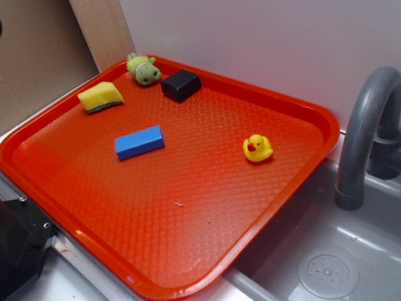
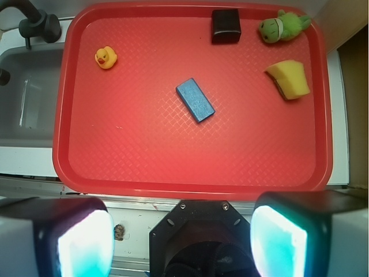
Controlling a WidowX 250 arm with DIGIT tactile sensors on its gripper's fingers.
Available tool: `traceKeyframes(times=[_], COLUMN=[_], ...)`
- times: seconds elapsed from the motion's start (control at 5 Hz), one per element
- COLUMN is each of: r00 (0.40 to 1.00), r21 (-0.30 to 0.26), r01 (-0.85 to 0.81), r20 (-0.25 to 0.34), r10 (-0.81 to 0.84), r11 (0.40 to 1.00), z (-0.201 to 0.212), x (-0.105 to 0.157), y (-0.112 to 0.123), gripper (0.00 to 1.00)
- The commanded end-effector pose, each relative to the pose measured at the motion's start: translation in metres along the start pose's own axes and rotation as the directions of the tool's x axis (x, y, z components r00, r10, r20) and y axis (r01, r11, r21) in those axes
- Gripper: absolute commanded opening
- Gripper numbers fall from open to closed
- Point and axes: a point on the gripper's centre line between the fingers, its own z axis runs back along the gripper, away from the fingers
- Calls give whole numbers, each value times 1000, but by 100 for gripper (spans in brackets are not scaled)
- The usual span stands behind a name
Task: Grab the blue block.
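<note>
The robot's two-fingered gripper (image 2: 181, 242) stands spread wide, its pale glowing pads (image 2: 278, 242) far apart at the bottom of the wrist view, with nothing between them and nothing touched. It hangs high above the near edge of the tray, looking straight down; in the exterior view only a black part of the robot shows at the lower left corner.

Beyond it lies the flat red plastic tray (image 2: 190, 167), rounded at the corners and stamped with a fine diamond texture. The smooth bright blue rectangular block (image 2: 195, 100) lies flat and askew near the tray's middle, apart from everything else. Along the far rim sit a black cuboid block (image 2: 225, 25), a green plush toy (image 2: 282, 26) and a yellow wedge-shaped sponge (image 2: 289, 79). A small yellow rubber duck (image 2: 105, 57) stands toward the grey sink (image 2: 26, 109) and its curved grey faucet (image 1: 366, 135).
</note>
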Motion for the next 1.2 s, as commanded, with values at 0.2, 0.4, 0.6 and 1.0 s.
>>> traceKeyframes(times=[0.2,0.4,0.6,1.0], r00=[997,988,961,908], r21=[6,42,96,163], r01=[79,153,272,415], r20=[3,15,31,-3], r10=[-79,-154,-276,-420], r11=[997,987,958,895], z=[-7,-15,-27,-94], x=[18,50,75,98], y=[0,-1,-2,6], gripper=[100,100,100,100])
